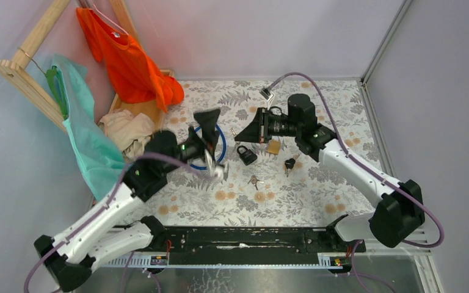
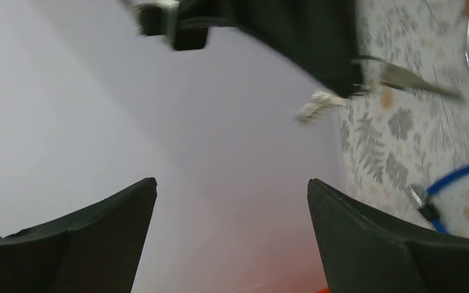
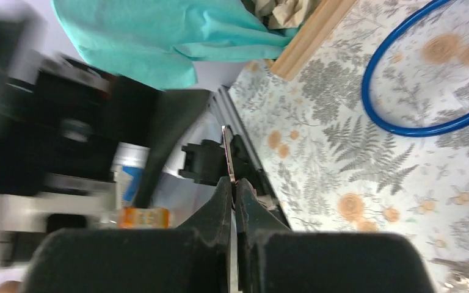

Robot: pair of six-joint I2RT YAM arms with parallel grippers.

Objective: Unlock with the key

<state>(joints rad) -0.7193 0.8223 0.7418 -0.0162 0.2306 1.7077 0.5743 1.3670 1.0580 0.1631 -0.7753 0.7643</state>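
The key (image 1: 290, 163), with a black head and a short silver blade, lies on the flowered table right of the padlocks, with no gripper on it. A black padlock (image 1: 246, 154) and a brass padlock (image 1: 274, 146) lie just below my right gripper (image 1: 239, 137). In the right wrist view this gripper (image 3: 232, 183) is shut on a thin silver metal blade (image 3: 226, 152), seen edge-on and sticking out past the fingertips. The blade also shows in the left wrist view (image 2: 412, 79). My left gripper (image 1: 207, 116) is open and empty, raised above the table and facing the back wall (image 2: 232, 183).
A blue cable loop (image 1: 222, 146) lies under the left gripper, with a blurred pale object (image 1: 220, 173) at its near side. Small silver keys (image 1: 255, 180) lie in front of the padlocks. Orange (image 1: 131, 61) and teal (image 1: 88, 134) clothes hang on a wooden rack at the left.
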